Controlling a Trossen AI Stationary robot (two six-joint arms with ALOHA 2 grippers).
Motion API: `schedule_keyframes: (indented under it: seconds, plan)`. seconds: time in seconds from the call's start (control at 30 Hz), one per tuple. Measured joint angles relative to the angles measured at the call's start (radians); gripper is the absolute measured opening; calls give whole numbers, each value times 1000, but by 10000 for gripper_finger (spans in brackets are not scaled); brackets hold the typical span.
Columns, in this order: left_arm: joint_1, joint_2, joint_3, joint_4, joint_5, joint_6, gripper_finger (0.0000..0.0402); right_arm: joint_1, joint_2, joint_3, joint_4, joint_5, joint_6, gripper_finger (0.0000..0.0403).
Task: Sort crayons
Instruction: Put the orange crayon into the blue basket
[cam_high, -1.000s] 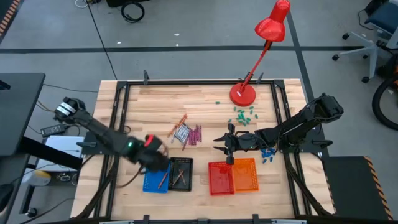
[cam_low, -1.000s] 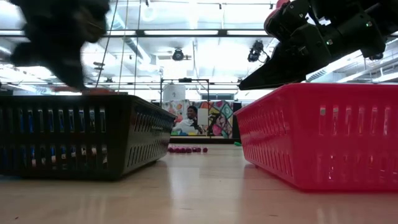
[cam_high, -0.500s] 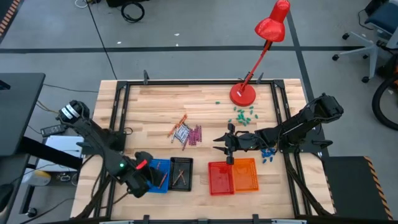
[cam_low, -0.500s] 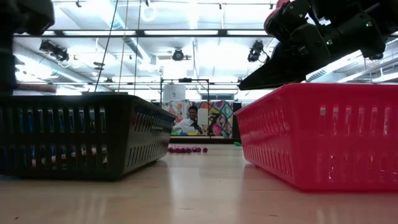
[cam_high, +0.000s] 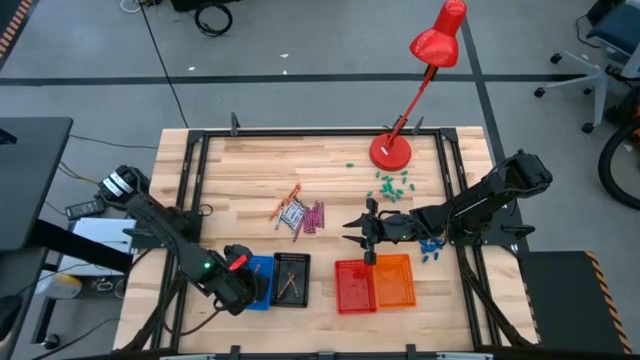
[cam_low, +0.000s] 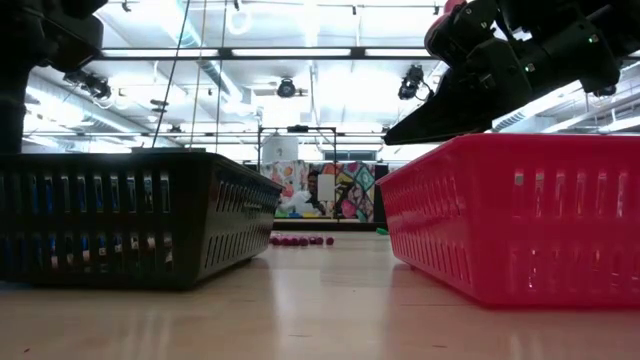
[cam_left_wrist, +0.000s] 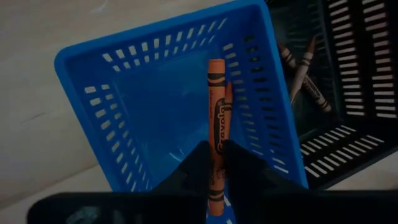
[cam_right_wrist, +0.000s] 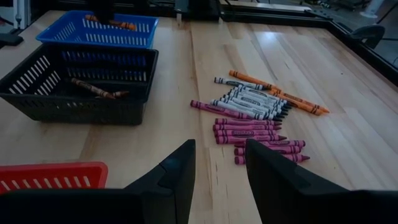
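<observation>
- The left gripper (cam_left_wrist: 214, 171) hangs over the blue basket (cam_left_wrist: 155, 81) at the near-left part of the table (cam_high: 250, 165). Between its two dark fingers stands an orange crayon (cam_left_wrist: 216, 124), so I say it is closed on this crayon (the grip looks light, but the crayon is between the fingers).
- A second orange crayon (cam_left_wrist: 227, 102) lies in the blue basket just beside the held one.
- In the black basket (cam_left_wrist: 348, 93), which touches the blue one, lie a few brown crayons (cam_left_wrist: 305, 74).
- The right gripper (cam_right_wrist: 214, 165) waits over the middle of the table, near the red basket (cam_high: 354, 285), with its fingers apart and nothing between them.
- Most of the crayons (cam_right_wrist: 255, 118) lie loose on the wood in the middle of the table: orange ones farthest, then grey-white ones, then a row of magenta ones.
- An orange basket (cam_high: 394, 279) stands touching the red one.
- A red desk lamp (cam_high: 420, 80) stands at the far side.
</observation>
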Motion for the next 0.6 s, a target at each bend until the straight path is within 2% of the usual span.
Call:
schedule_keyframes:
  seconds: [0.3,0.5,0.6]
  plan:
    - [6,-10,4,-2,-7,74,103,0,0,0,0,0,0,144]
    - [69,-42,82,-3,-136,264,103,-1,0,0,3,0,0,144]
    - [122,-43,124,-51,-162,350,102,-1,0,0,8,1,0,144]
